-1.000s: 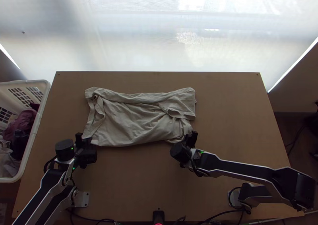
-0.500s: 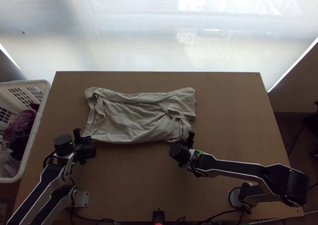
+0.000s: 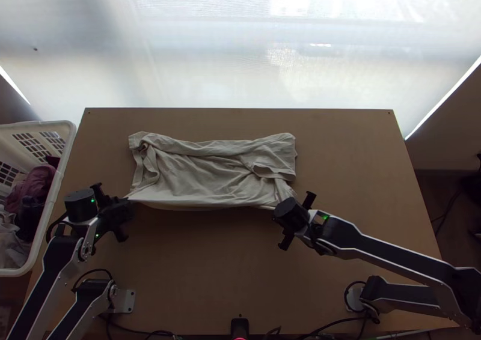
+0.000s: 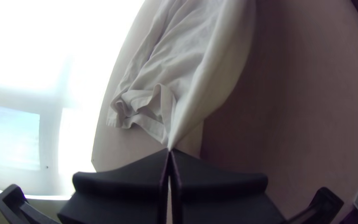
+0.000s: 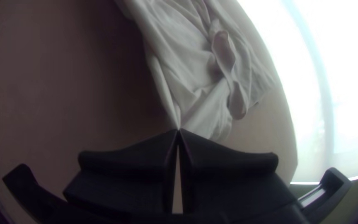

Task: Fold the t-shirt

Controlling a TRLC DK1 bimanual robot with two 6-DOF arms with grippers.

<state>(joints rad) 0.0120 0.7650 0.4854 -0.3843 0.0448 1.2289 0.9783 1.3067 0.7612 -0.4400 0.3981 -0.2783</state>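
Left tool (image 3: 124, 203) pinched tight on one near corner of the t-shirt (image 3: 207, 178), and here's the right tool (image 3: 290, 218) clamped on the other near corner! The edge between them sweeps across, lifted off the counter (image 3: 210, 280), while the far part lies rumpled on the wood, a sleeve (image 3: 273, 166) folded over on the right-hand side. Over on the left, a white basket (image 3: 56, 187) holds more clothes.

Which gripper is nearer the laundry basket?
The left gripper, jaws shut on the near left corner of the T-shirt; the right gripper holds its near right end, farther from the basket.
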